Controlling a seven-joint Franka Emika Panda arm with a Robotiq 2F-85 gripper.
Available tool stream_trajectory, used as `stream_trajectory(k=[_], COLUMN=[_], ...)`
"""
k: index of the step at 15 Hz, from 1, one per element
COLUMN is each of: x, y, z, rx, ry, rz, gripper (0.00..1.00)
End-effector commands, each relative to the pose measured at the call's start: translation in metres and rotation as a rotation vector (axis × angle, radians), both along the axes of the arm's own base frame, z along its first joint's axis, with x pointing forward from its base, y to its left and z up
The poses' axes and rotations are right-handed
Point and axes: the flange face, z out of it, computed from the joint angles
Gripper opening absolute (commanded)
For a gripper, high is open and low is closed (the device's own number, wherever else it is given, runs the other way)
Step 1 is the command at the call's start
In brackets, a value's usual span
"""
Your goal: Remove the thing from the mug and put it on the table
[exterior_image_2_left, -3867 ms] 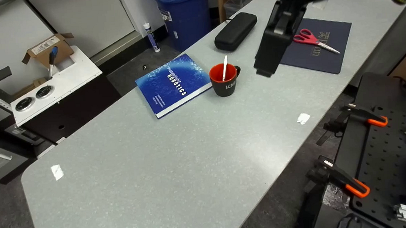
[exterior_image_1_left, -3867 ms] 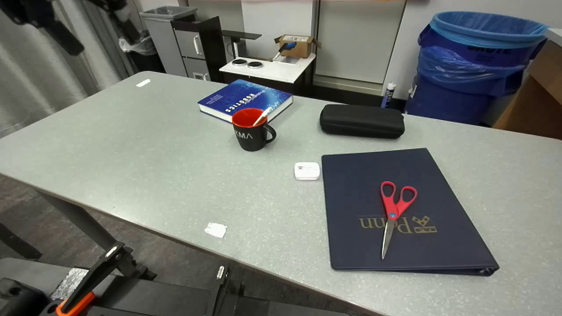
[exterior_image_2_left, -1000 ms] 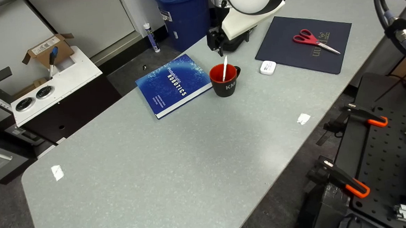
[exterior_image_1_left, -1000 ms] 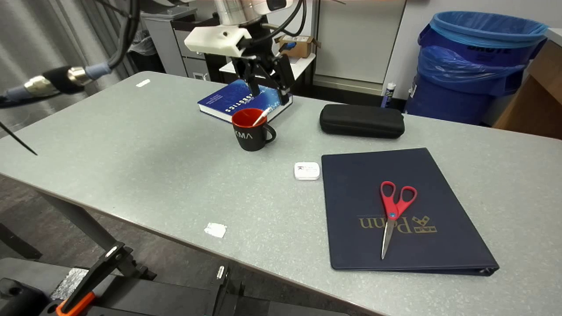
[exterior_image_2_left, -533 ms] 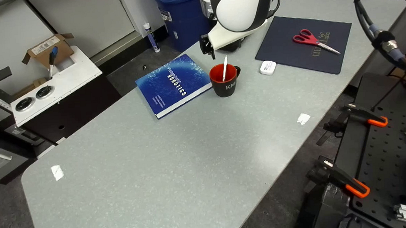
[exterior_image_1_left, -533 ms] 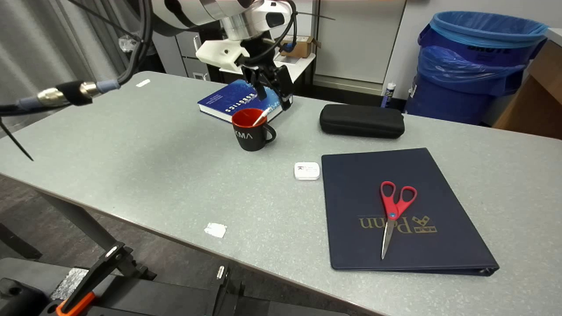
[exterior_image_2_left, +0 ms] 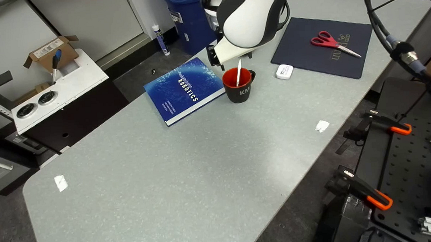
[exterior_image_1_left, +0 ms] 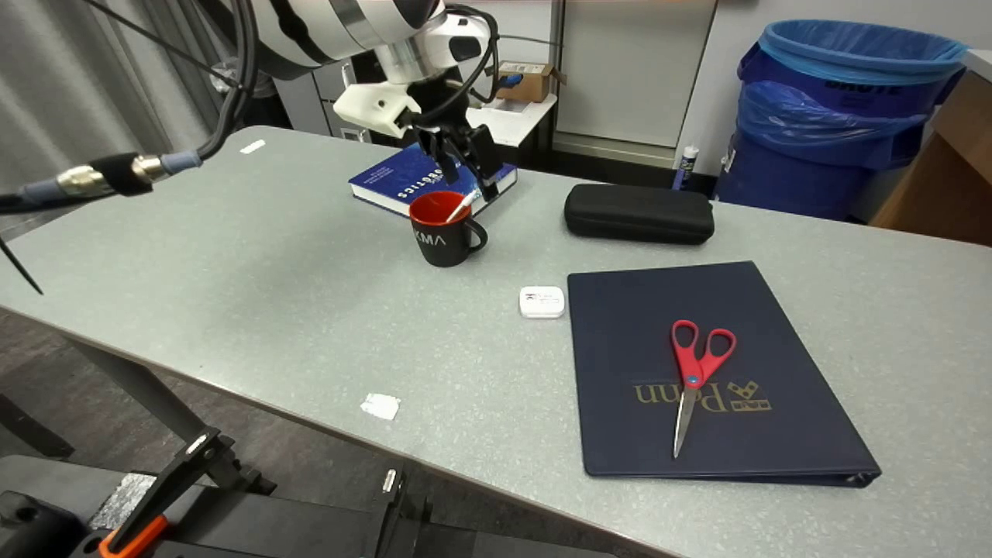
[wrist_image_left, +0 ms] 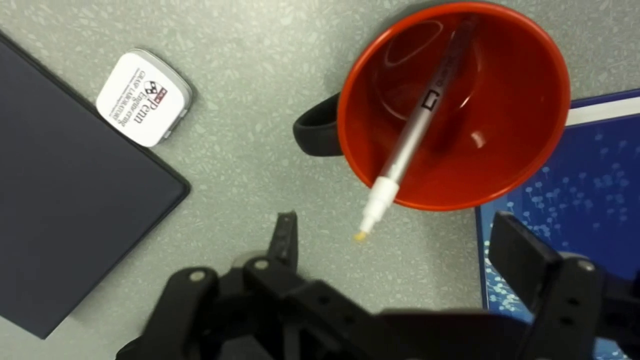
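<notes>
The thing is a slim pen-like stick (wrist_image_left: 419,125), greyish with a white end and yellow tip; it leans inside the mug (wrist_image_left: 520,130). Its white end sticks out over the rim beside the handle, in both exterior views too (exterior_image_1_left: 463,206) (exterior_image_2_left: 239,73). The mug, black outside and red inside, stands upright on the light-grey table (exterior_image_1_left: 271,310), also in an exterior view (exterior_image_2_left: 238,94). My gripper (wrist_image_left: 394,222) is open and empty. Its fingers are apart on either side of the stick's white end, above it. In an exterior view the gripper (exterior_image_1_left: 470,183) hangs just above and behind the mug.
A blue book (exterior_image_2_left: 184,89) lies close beside the mug. A small white case (exterior_image_1_left: 542,302), a dark folder (exterior_image_1_left: 651,418) with red-handled scissors (exterior_image_1_left: 696,372) on it and a long black case (exterior_image_1_left: 639,213) lie on the table.
The gripper came from high above the table to close by the mug. Over the last second it lowered a little towards the stick. The mug and stick have not moved.
</notes>
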Motion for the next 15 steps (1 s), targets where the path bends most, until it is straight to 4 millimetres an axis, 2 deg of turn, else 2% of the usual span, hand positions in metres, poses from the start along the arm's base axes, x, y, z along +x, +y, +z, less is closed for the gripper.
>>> stream_trajectory(k=[1,10,12,15], x=[-0.001,-0.001,-0.003,-0.015], y=[0.001,-0.002,-0.003,-0.006], z=[0.006,0.006,0.014,0.044], rx=[-0.011,0.007,0.011,0.009], ry=[-0.034,-0.029,-0.047,-0.119], rz=[-0.020,-0.029,-0.027,-0.014], gripper=[0.74,0.04,0.00,0.02])
